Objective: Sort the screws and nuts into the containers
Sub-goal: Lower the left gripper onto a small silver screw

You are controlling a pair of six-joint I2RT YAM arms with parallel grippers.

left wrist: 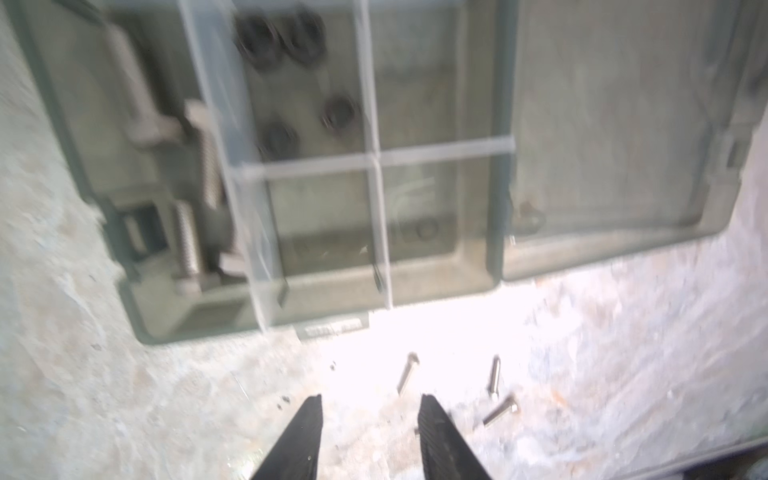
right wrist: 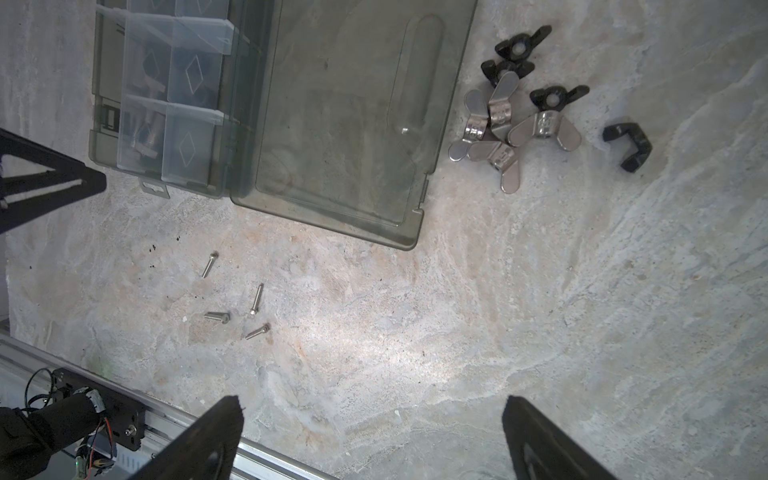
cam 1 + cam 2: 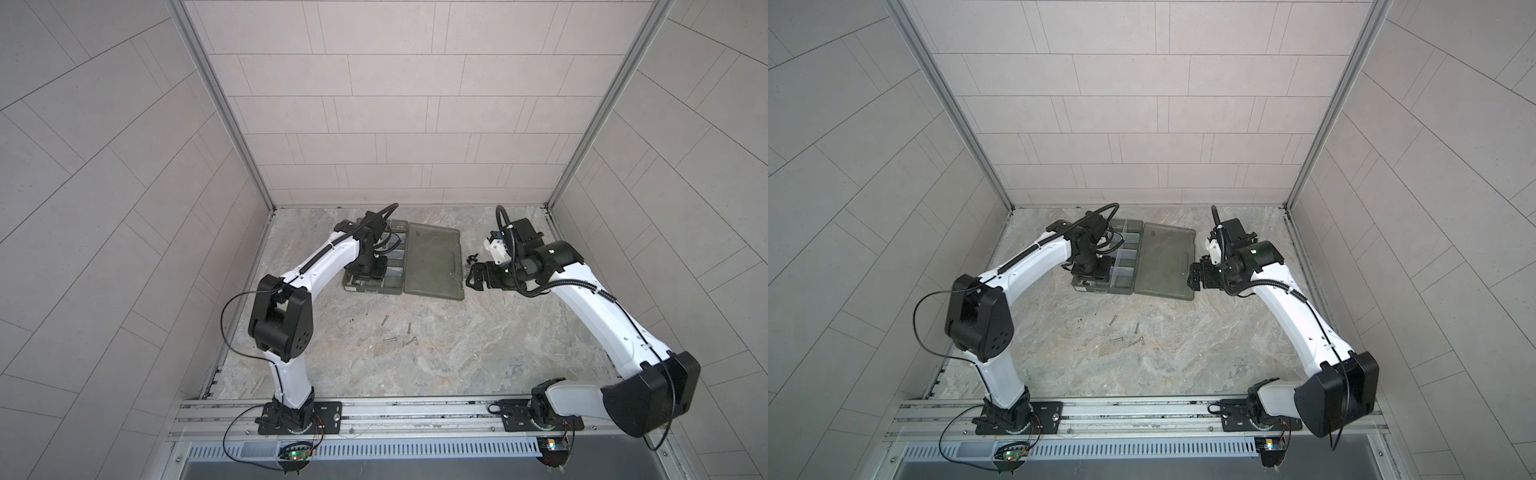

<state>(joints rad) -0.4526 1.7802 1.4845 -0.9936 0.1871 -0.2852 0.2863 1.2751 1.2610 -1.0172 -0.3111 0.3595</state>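
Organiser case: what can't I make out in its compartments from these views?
- Left wrist view: motion blur smears the small black nuts in a compartment of the smoky grey-green plastic organiser case; count and shape uncertain.
- Both top views: the white left arm covers the case's left compartments.
- Right wrist view: pale translucent dividers veil the contents; the picture's edge cuts off part of the case.

Robotics lab test cell, judged by pale panelled walls, aluminium corner posts, slotted rail carrying left arm and right arm, stone-patterned tabletop.
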